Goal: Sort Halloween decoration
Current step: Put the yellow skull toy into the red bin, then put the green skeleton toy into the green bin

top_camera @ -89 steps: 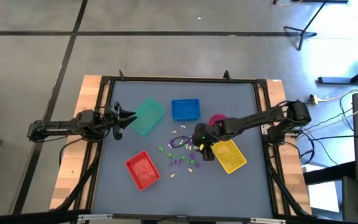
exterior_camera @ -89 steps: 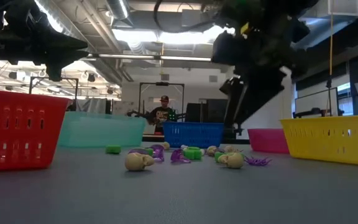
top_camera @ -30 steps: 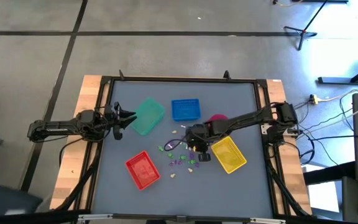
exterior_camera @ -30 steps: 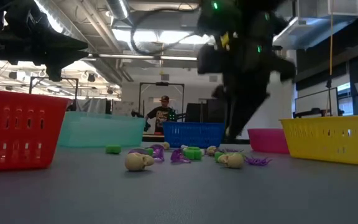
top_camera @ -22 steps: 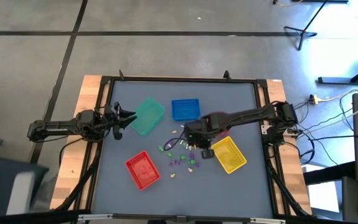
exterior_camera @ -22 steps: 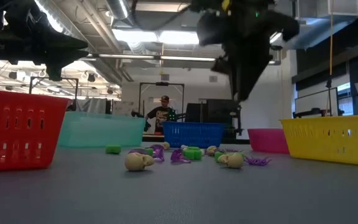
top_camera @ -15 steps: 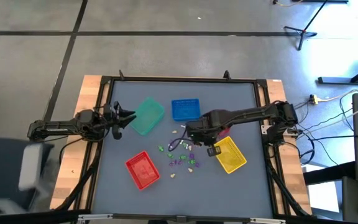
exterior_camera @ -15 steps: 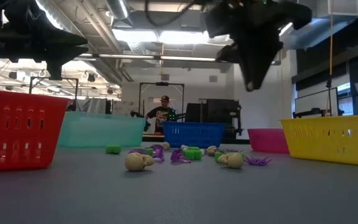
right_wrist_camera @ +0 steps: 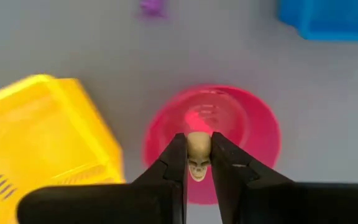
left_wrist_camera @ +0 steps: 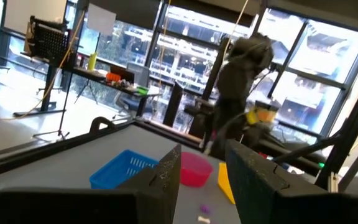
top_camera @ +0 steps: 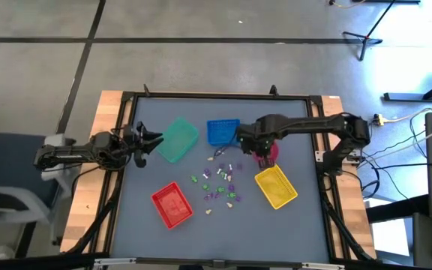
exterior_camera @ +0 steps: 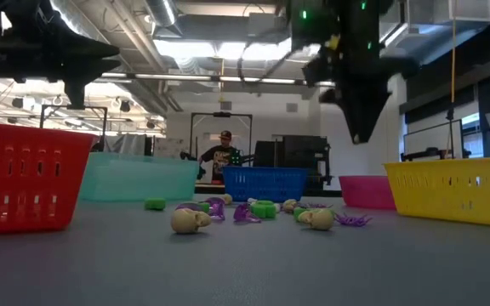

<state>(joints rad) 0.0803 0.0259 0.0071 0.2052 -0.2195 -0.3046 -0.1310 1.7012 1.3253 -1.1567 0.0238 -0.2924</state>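
One cream skull trinket (right_wrist_camera: 197,155) is pinched between the closed jaws of the right gripper (right_wrist_camera: 197,163), held directly above the round pink bowl (right_wrist_camera: 253,130), clear of its floor. The remaining Halloween decoration (top_camera: 222,184) lies loose in a scatter at the middle of the worktop (top_camera: 291,124), between the trays; purple, green and pale pieces show, but they are too small for a firm count from above. At table height, two pale skulls (exterior_camera: 189,221), a green block (exterior_camera: 154,204) and several purple pieces can be made out.

Trays: four, one each. Blue tray (top_camera: 223,132) far centre, green tray (top_camera: 178,140) to its left, red tray (top_camera: 172,205) near left, yellow tray (top_camera: 277,187) near right. Bowl: one, just right of the blue tray and beyond the yellow one.

Change noted: a second ago the right gripper was low over the scatter beside the yellow tray; it has since risen and moved to the far right, over the bowl.

The left gripper (top_camera: 156,140) waits at the left edge beside the green tray, jaws parted and empty. A person (exterior_camera: 222,153) stands in the room beyond the table.
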